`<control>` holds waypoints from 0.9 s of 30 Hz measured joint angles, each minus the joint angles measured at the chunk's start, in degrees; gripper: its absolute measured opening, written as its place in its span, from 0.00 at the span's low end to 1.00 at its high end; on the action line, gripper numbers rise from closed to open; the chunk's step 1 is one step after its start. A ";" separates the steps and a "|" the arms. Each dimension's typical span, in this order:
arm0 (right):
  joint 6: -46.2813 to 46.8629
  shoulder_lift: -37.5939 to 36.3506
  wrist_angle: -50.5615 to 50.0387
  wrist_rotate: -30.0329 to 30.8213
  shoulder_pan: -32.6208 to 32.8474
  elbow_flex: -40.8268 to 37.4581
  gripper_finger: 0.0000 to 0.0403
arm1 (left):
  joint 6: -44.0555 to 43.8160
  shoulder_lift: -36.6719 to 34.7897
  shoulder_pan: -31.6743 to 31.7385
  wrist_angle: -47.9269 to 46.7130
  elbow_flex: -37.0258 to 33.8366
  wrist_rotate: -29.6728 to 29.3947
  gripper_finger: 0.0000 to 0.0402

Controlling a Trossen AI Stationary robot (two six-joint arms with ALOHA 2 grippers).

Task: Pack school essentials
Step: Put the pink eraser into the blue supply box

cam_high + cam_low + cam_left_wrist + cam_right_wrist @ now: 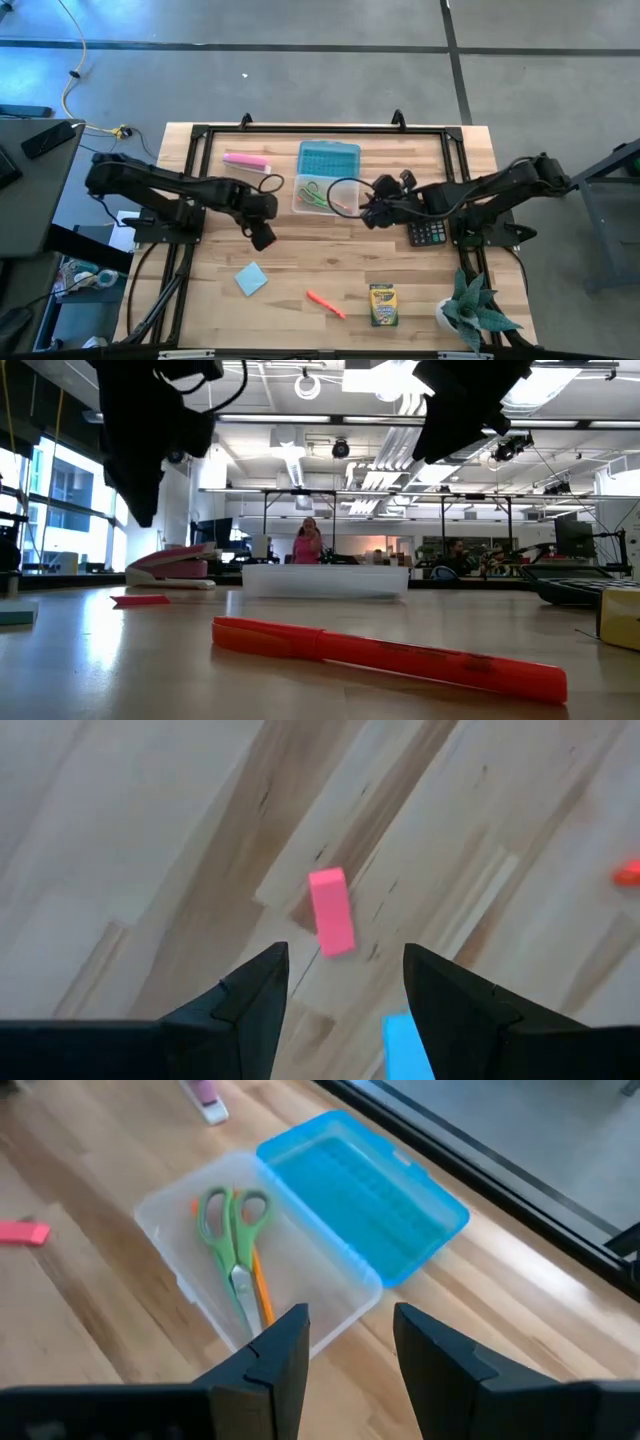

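Note:
A clear pencil box [315, 196] stands with its blue lid [365, 1190] folded open. Green-handled scissors [232, 1220] and a thin orange pencil [262, 1295] lie inside. My right gripper [350, 1315] hovers open above the box's rim nearest the calculator. My left gripper [345, 955] hangs open over a short pink-orange piece [332, 910] lying flat on the wood, with the light-blue note pad [251, 278] beside it. The orange marker [390, 650] and the crayon box [382, 304] rest near the table's near edge.
The long pink bar [245, 160] lies left of the box lid. The black calculator [430, 232] sits under the right arm. A potted plant [475, 312] stands at the near right corner. Bare wood shows between the box and the marker.

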 joint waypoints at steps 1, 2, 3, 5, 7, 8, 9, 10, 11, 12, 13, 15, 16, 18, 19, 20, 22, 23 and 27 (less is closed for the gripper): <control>0.22 0.02 -0.11 -0.01 0.33 -0.18 0.34 | -0.42 0.85 -0.12 0.73 0.00 0.00 0.46; 0.23 0.02 -0.19 0.00 0.53 -0.28 0.34 | -0.82 1.52 -0.24 1.20 0.00 -0.02 0.46; 0.17 0.02 -0.14 0.01 0.68 -0.29 0.34 | -1.09 2.26 -0.42 2.29 0.00 0.01 0.46; -0.21 0.02 0.14 0.02 0.71 -0.29 0.34 | -2.33 3.64 -0.83 3.39 0.00 -0.10 0.46; -0.26 0.02 0.20 0.04 0.69 -0.29 0.34 | -3.74 4.76 -1.42 3.47 0.00 -0.83 0.46; -0.28 0.02 0.20 0.04 0.69 -0.29 0.34 | -4.10 5.38 -1.69 3.63 0.00 -1.56 0.46; -0.28 0.02 0.23 0.07 0.69 -0.29 0.34 | -4.63 6.02 -1.94 3.59 0.00 -2.37 0.46; -0.28 0.02 0.25 0.07 0.69 -0.29 0.34 | -5.29 6.58 -2.24 3.55 0.00 -3.12 0.46; -0.28 0.02 0.22 0.07 0.68 -0.29 0.34 | -6.01 7.12 -2.56 3.53 0.00 -3.71 0.46; -0.28 0.02 0.27 0.07 0.67 -0.29 0.34 | -6.53 7.76 -2.79 3.66 0.00 -4.11 0.46; -0.28 0.02 0.42 0.09 0.68 -0.29 0.34 | -6.66 8.40 -2.94 3.66 0.00 -4.22 0.46; -0.28 0.02 0.39 0.09 0.69 -0.29 0.34 | -6.80 9.65 -3.24 4.63 -0.02 -4.25 0.46; -0.28 0.02 0.43 0.10 0.67 -0.29 0.34 | -6.80 10.33 -3.33 5.43 -0.01 -4.25 0.46; -0.30 0.02 0.39 0.10 0.67 -0.29 0.34 | -6.92 11.63 -3.34 5.90 -0.02 -4.16 0.46; -0.30 0.02 0.39 0.11 0.67 -0.29 0.34 | -7.04 12.31 -3.34 6.47 0.00 -4.05 0.46; -0.30 0.02 0.39 0.11 0.67 -0.29 0.34 | -7.04 12.99 -3.34 6.71 -0.01 -4.04 0.46; -0.30 0.02 0.36 0.11 0.67 -0.29 0.34 | -7.25 13.96 -3.34 6.71 -0.02 -4.04 0.46; -0.30 0.02 0.25 0.11 0.67 -0.29 0.34 | -7.50 14.58 -3.34 7.17 -0.02 -4.04 0.46; -0.30 0.02 0.22 0.13 0.67 -0.29 0.34 | -7.67 15.87 -3.34 8.08 0.03 -4.04 0.46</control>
